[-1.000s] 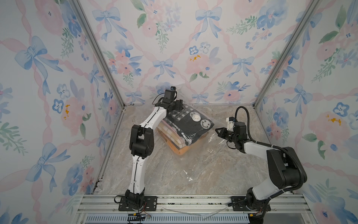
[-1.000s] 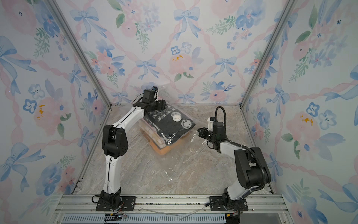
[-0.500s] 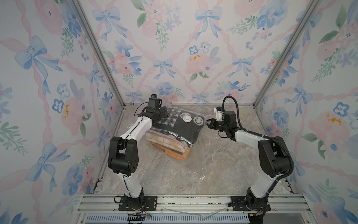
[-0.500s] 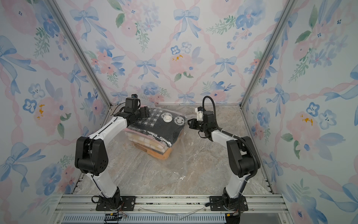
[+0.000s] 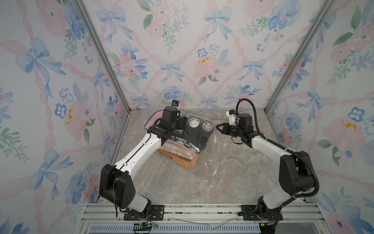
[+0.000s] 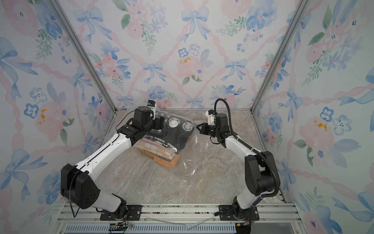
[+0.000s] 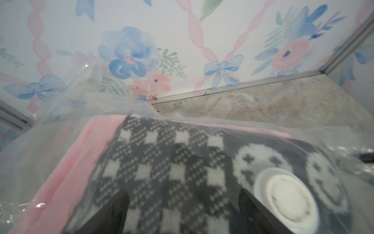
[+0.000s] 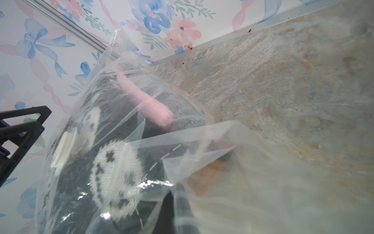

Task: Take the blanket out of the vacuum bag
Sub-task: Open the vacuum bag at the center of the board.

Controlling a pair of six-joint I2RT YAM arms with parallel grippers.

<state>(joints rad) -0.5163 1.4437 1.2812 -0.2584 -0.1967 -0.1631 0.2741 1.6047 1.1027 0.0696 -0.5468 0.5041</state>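
On the marble tabletop (image 5: 232,178), right pincer (image 5: 218,127) pinches vacuum bag (image 5: 210,163).

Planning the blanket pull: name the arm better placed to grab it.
Left. The left gripper stands open over the blanket beside the valve cap; the right gripper is shut on the vacuum bag edge.

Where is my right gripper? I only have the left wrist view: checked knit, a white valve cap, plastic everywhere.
Observer: In a top view the right gripper is shut, pinching the vacuum bag at its edge beside the smiley faces.
Operator: What's beneath the dark knit blanket?
Observer: A cream-and-pink checked layer, then an orange layer, seemingly all inside the plastic.
Operator: Any slack?
Observer: Yes, empty film trails over the table toward the front.
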